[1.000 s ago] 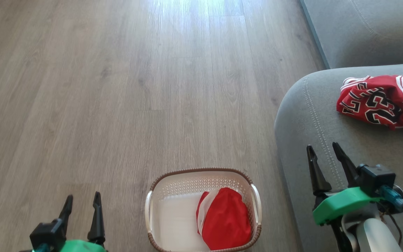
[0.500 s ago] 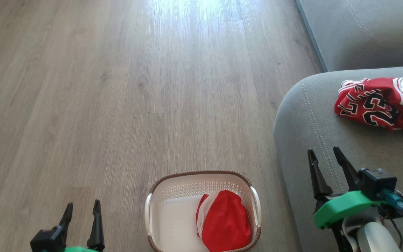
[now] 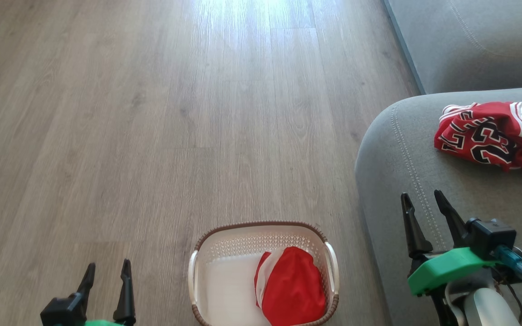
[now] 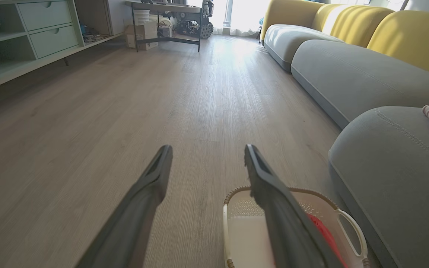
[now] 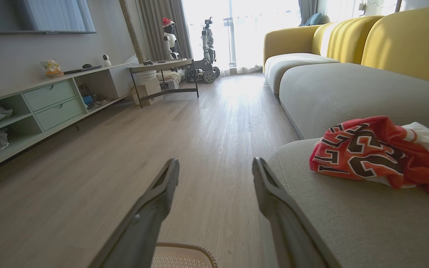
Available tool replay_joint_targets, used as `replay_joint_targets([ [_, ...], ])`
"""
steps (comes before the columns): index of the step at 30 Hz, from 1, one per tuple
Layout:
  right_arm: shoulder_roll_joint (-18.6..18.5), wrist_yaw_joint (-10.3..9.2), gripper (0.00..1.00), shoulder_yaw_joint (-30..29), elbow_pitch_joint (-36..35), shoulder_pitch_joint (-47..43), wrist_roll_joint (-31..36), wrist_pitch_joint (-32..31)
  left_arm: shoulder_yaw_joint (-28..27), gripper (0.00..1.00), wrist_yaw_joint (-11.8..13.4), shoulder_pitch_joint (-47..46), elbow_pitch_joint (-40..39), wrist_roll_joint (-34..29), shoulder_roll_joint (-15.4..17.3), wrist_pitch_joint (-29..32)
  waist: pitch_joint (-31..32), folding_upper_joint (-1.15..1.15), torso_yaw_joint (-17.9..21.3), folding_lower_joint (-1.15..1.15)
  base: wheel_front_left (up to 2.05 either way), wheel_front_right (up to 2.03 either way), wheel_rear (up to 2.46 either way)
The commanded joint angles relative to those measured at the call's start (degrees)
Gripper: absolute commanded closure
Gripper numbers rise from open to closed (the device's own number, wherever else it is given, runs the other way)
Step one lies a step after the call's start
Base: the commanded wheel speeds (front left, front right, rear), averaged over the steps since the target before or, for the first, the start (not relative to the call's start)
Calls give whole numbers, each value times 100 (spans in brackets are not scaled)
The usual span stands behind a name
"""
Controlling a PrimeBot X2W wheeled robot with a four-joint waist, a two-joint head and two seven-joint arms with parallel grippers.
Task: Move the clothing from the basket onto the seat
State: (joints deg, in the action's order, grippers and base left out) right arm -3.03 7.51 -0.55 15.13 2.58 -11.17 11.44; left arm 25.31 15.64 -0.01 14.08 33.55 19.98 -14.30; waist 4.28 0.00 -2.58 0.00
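We find the shorts [image 3: 290, 287] against the basket's [image 3: 261, 225] right wall, left of and below our right gripper [image 3: 421, 194] — the nearer one; it and the left gripper [image 3: 108, 263] both gape empty.

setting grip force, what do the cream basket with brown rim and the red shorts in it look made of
Cream-white perforated basket: likely moulded plastic, smooth, with regular holes; its brown rim looks woven, perhaps plastic too. Red shorts with white trim: thin, smooth fabric in soft folds, probably synthetic.
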Motion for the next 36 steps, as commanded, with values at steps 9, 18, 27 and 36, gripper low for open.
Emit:
replay_joint_targets([
  [9, 15, -2, 0, 60, -217, 79, -22, 75, -146, 0, 13, -245, -157, -107, 74, -47, -114, 0, -14, 0, 0, 0, 0],
  [18, 15, -2, 0, -170, -437, 266, 171, 144, 316, 0, -125, -705, -47, -357, -110, 188, -543, 0, 39, 0, 0, 0, 0],
  [27, 15, -2, 0, -445, -997, 953, 425, 188, 771, 0, -496, -1857, 777, -593, -645, 230, -1769, 0, 314, 0, 0, 0, 0],
  [36, 15, -2, 0, -710, -1648, 1884, 670, 150, 1246, 0, -885, -2902, 1957, -866, -1243, 186, -2988, 0, 654, 0, 0, 0, 0],
])
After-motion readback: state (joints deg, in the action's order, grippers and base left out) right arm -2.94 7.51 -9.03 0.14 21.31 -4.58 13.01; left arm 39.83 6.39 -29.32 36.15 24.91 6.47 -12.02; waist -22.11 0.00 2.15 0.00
